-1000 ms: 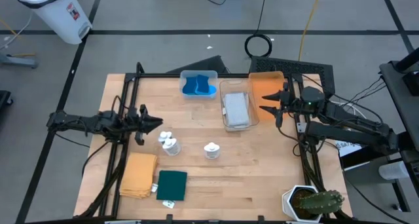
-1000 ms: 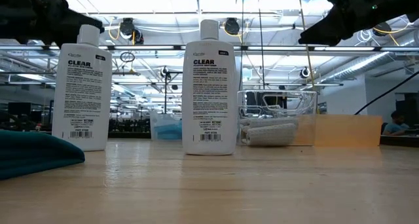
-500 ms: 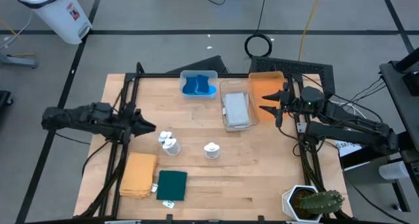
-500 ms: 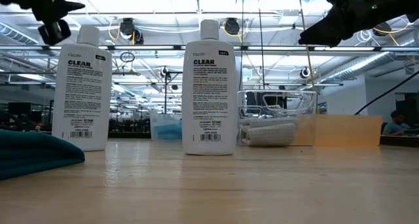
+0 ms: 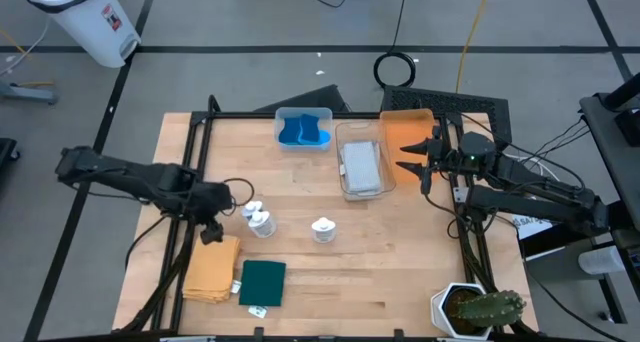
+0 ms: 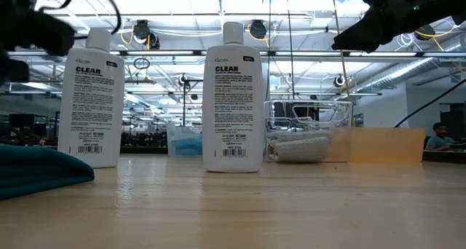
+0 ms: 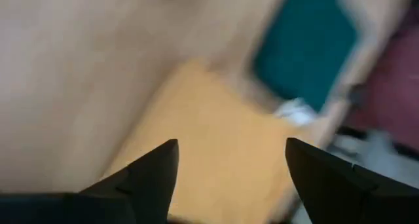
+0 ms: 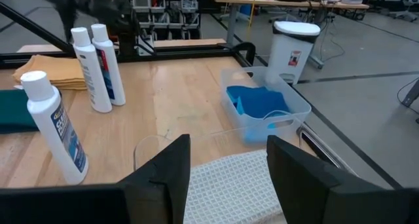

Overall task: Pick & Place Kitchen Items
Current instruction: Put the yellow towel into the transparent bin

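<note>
Risk gathers around the mustard-yellow folded cloth (image 5: pixel 212 267), which lies flat on the wooden table (image 5: pixel 400 252). The left gripper (image 5: pixel 212 229) hangs just above that cloth's far edge, its two dark fingers (image 7: pixel 154 178) spread apart with the yellow fabric showing between them in the left wrist view. The wrist picture is smeared, so I judge the arm is not steady, and a descent from here could land off centre.

A pinch on the top fold alone would likely peel one layer up and let the rest sag open. The dark green folded cloth (image 5: pixel 263 282) lies just beside the yellow cloth, on the side away from the table's left edge; a sideways drag could catch it and pull both along. Two tall white plastic bottles (image 5: pixel 256 217) stand upright close beyond the yellow cloth's far corner, near the gripper, and a third white bottle (image 5: pixel 322 229) stands farther off on the same side. They look tall and narrow, so a brush from the arm would probably topple them.

The right gripper (image 5: pixel 424 158) waits well apart from the yellow cloth, at the orange tray (image 5: pixel 404 132), fingers parted, pointing toward the clear plastic bin (image 5: pixel 362 188) with the grey folded cloth (image 5: pixel 360 163).
</note>
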Robot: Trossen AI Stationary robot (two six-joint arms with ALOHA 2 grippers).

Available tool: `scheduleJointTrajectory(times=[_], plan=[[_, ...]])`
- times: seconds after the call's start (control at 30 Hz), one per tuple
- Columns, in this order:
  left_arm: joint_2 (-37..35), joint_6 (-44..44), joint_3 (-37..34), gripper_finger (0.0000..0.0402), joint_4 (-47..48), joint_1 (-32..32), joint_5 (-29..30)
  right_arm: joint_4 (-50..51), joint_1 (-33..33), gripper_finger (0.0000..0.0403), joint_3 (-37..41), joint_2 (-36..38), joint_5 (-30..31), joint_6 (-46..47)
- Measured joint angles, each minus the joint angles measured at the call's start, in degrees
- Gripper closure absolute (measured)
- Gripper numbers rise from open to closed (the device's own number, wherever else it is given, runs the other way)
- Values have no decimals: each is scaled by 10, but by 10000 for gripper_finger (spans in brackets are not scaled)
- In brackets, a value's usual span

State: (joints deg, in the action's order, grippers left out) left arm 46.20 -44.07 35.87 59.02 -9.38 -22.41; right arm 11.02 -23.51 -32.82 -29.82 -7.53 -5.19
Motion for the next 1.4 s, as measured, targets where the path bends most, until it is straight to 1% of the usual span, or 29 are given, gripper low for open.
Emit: scheduleJointTrajectory(times=[0.07,0.13,0.2,0.33,0.43,0.6,0.67,0.8,0.9,1.0,1.2,1.4], plan=[[25,-6,0,111,21,-7,34,4,0,234,0,0,0,0],[47,3,0,112,17,-15,73,8,0,234,0,-1,0,0],[68,34,0,115,1,-21,87,9,0,234,0,-1,-2,0],[105,86,0,128,-34,-34,76,9,0,234,0,-3,-2,0],[128,103,-6,142,-60,-46,75,8,0,234,0,-5,-2,0],[159,88,-47,165,-89,-67,61,10,0,234,0,-8,-2,0],[164,77,-68,173,-91,-77,47,10,0,234,0,-10,-2,0],[165,48,-103,185,-111,-92,43,9,0,234,0,-14,-2,0],[162,44,-126,195,-154,-108,24,8,0,234,0,-16,-2,0],[161,60,-144,209,-195,-125,16,8,0,234,0,-16,-2,0],[160,71,-151,251,-201,-140,31,8,0,234,0,-17,-2,0],[161,76,-153,312,-203,-140,35,8,0,234,0,-18,-2,0]])
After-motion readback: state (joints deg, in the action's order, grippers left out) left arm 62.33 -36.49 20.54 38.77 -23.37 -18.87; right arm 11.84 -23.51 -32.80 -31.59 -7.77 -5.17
